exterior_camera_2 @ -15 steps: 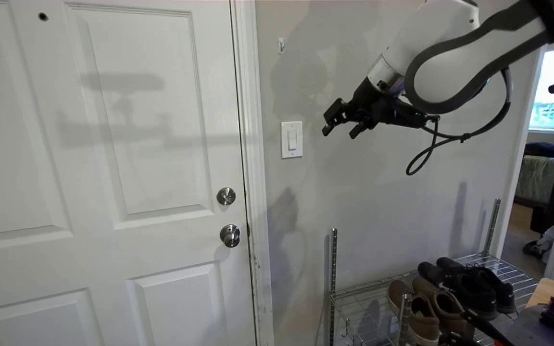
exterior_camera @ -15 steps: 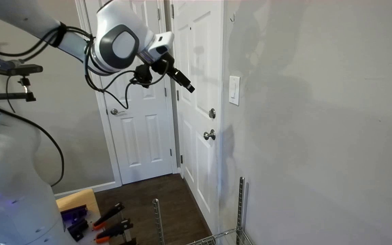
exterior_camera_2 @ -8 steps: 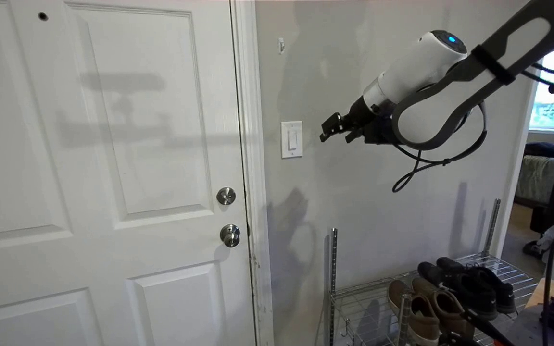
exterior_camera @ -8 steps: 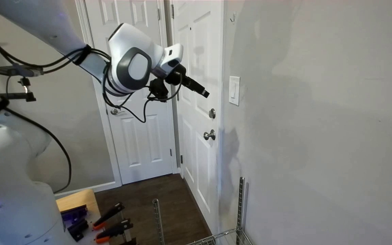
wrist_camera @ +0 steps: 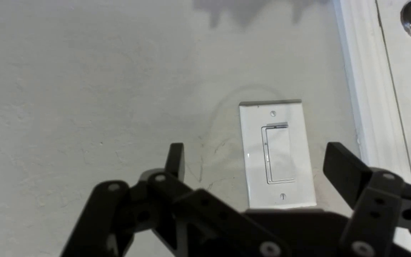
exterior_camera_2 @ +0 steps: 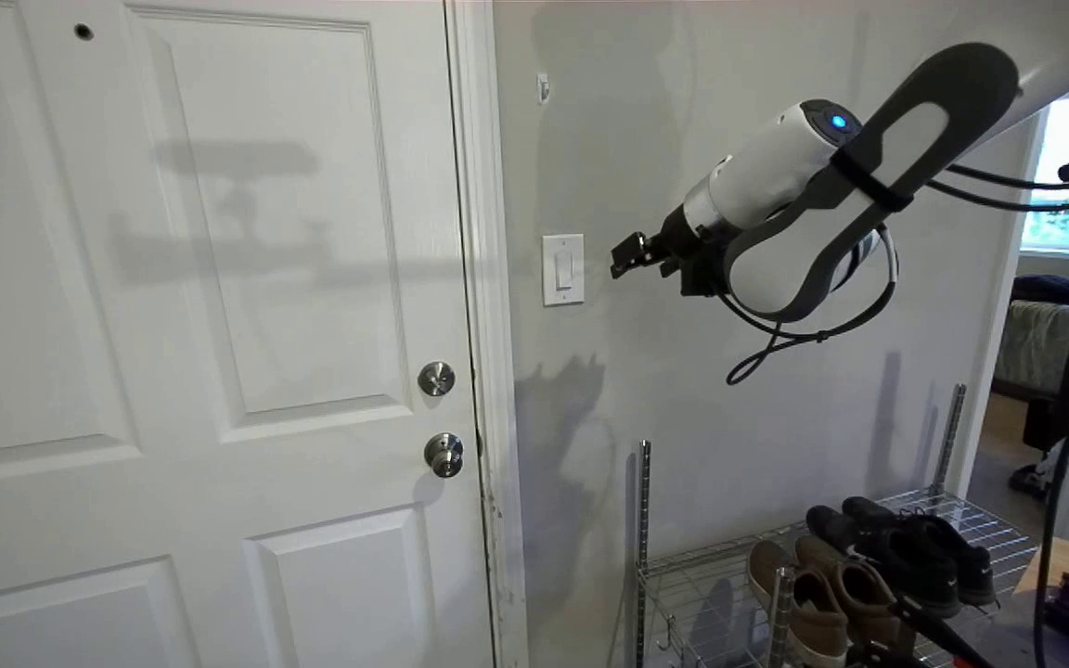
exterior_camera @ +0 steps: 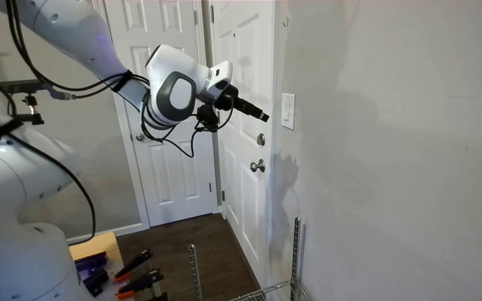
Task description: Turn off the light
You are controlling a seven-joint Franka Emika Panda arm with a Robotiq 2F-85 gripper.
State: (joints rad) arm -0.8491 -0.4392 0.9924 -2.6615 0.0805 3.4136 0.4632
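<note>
The light's switch is a white upright rectangular wall plate with a rocker, in both exterior views [exterior_camera: 288, 111] [exterior_camera_2: 563, 270] and the wrist view [wrist_camera: 278, 153]. No lamp shows. My black gripper [exterior_camera: 265, 117] is open and empty. In an exterior view its fingertips [exterior_camera_2: 643, 263] are to the right of the plate at about its height. A gap shows between fingertips and plate in both exterior views. In the wrist view the plate appears between the two spread fingers [wrist_camera: 258, 160], nearer the right finger. The gripper body meets the plate's lower edge in that view.
A white door [exterior_camera_2: 293, 306] with a metallic doorknob [exterior_camera_2: 444, 455] and a round lock [exterior_camera_2: 436, 378] stands beside the switch. A small hook [exterior_camera_2: 543, 88] is above the plate. A wire rack [exterior_camera_2: 711, 557] with shoes [exterior_camera_2: 906, 552] and upright metal posts stands below.
The arm has lowered and reached forward. The gripper has moved down and closer to the wall and the switch plate. It stays open.
</note>
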